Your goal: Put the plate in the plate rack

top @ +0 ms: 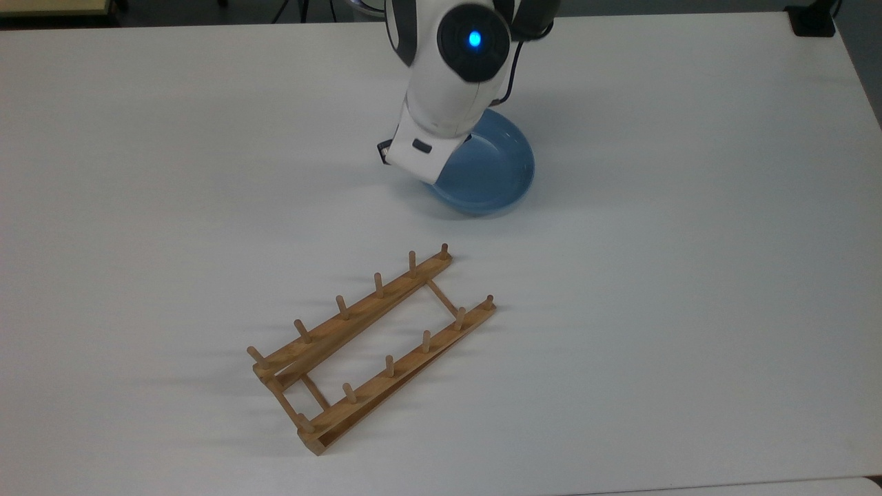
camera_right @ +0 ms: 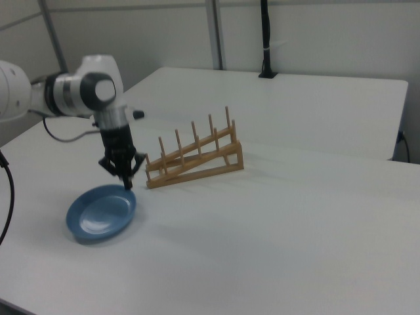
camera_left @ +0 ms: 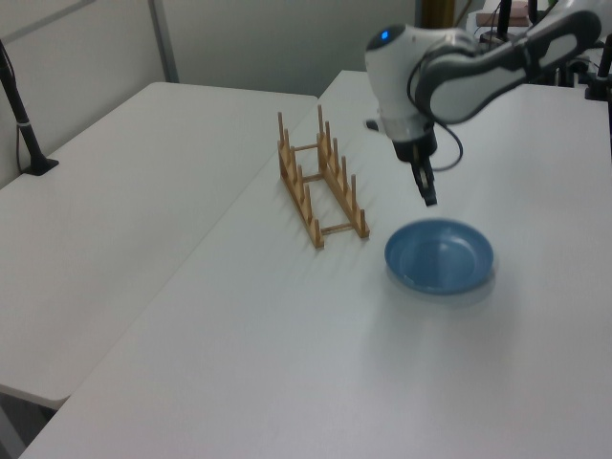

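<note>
A broad, flat, matte white table (top: 689, 275) is seen under everything, and a second white tabletop (camera_left: 115, 191) of the same smooth finish is joined to it along a straight seam on the left view's left. The robot arm (top: 448, 76) is shown next in size: its rounded links are cased in glossy white shells with dark grey bands, and a round black cap with a small blue light (top: 475, 38) is set in the joint above the wrist. The plate rack (top: 372, 337) is laid at a slant below the middle of the top view, well apart from the arm; it is made of light-brown wood, with two long parallel rails, six round upright pegs on each, and thin crossbars between them. The plate (top: 493, 169) is found near the upper middle of the top view, partly covered by the wrist, and apart from the rack; it is round, shallow and light blue, with a raised rim and a glossy face on which pale reflections are caught. A soft shadow is cast beneath it on the table. The black gripper (camera_left: 429, 196) is pointed straight down; in the right view its tip (camera_right: 126, 182) is seen at the plate's rim on the side nearest the rack, while in the left view it is seen above the plate's far edge. The claw is nearly closed, and the plate is not touched.
</note>
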Motion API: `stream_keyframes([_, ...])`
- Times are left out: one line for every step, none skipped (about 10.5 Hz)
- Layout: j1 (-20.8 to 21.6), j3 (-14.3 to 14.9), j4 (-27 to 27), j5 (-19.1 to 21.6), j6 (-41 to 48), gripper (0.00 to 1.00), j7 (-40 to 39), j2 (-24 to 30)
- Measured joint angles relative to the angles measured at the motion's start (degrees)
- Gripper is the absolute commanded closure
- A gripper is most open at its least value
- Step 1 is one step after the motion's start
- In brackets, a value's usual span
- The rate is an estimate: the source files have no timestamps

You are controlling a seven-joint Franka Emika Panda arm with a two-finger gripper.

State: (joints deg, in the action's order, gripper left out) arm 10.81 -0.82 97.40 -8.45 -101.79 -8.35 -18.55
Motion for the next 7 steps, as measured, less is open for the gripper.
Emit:
stream_keyframes([0.0, 0.0, -3.8, 0.0, 2.1, 1.0, 0.0, 1.1])
stream_keyframes([0.0, 0.0, -7.4, 0.0, 3.6, 1.0, 0.6, 2.3])
stream_keyframes([-0.1, 0.0, -10.4, 0.0, 4.2, 0.98, 2.0, 3.2])
stream_keyframes([-0.2, 0.1, -12.4, 0.0, 4.4, 0.85, 3.0, 3.6])
stream_keyframes([-0.4, 0.1, -12.8, 0.0, 4.5, 0.8, 3.2, 3.5])
stream_keyframes([-0.4, 0.1, -12.0, 0.0, 4.7, 0.64, 3.2, 2.9])
stream_keyframes([-0.4, 0.1, -10.3, 0.0, 4.8, 0.52, 3.2, 1.9])
